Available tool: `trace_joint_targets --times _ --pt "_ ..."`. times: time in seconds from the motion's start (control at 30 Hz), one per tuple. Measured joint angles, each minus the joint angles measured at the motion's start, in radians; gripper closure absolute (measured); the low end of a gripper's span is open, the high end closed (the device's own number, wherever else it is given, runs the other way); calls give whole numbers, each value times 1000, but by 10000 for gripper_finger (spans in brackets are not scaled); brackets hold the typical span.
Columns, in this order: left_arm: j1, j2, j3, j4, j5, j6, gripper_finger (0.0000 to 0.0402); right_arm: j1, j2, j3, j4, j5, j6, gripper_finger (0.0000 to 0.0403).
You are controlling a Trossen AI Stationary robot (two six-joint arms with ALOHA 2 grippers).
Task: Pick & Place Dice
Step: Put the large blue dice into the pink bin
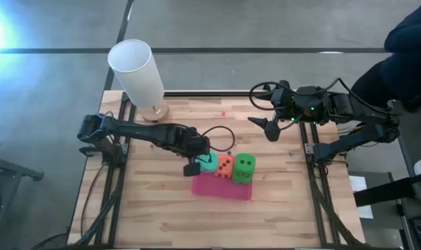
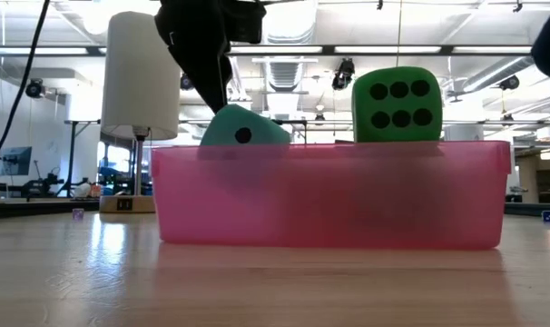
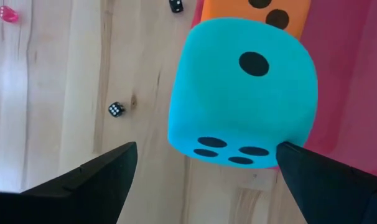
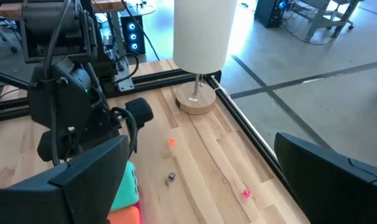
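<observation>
Foam-soft teal cube die [image 3: 241,99], likely light and compressible: grip opposite flat faces. Left gripper [image 3: 204,171] open around it; right gripper [image 1: 270,128] open, two o'clock.

Grey concrete floor [image 1: 266,24], white table lamp [image 1: 137,69], wooden table [image 1: 155,201], ceiling strip lights [image 2: 348,50]

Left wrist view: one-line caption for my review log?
Open left gripper straddles the teal die, orange die behind it, by the pink tray.
</observation>
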Motion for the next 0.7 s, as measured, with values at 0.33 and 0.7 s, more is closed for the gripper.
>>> trace_joint_targets --times 0.33,0.7 --pt "1 -21 0 1 -16 3 16 0 0 0 0 0 0 3" --pt "4 -33 5 57 -23 30 16 0 0 0 0 0 0 3"
